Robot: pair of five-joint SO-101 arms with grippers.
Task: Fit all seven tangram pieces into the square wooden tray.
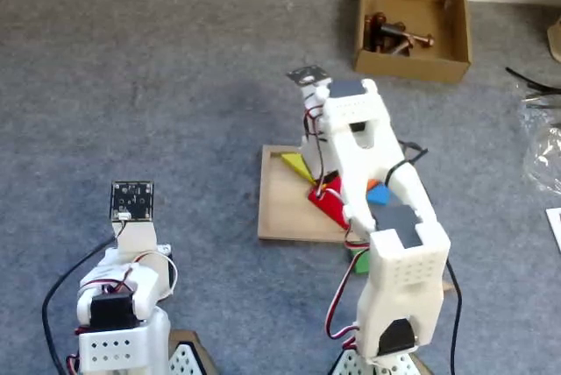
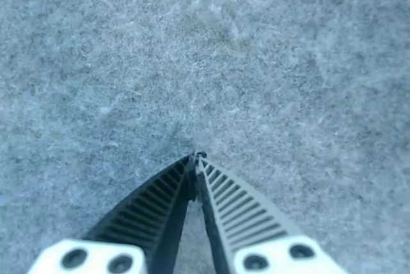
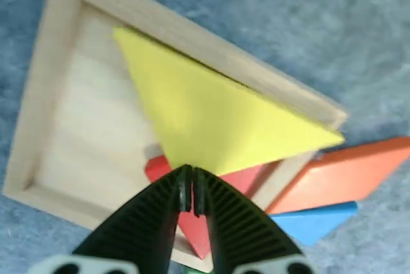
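right hand (image 3: 192,178) closed, tips at yellow triangle (image 3: 211,120) edge

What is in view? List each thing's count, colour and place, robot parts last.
carpet: one, grey, underneath everything.
wooden tray: one, pale wood, on the carpet.
yellow triangle: one, yellow, in the tray, tip over its rim.
red piece: one, red, partly under the yellow triangle.
orange piece: one, orange, at the tray's edge.
blue piece: one, blue, beside the orange piece.
green piece: one, green, just outside the tray's near edge.
cardboard box: one, brown, beyond the tray.
left gripper: one, black, shut, over bare carpet.
right gripper: one, black, shut, above the tray.
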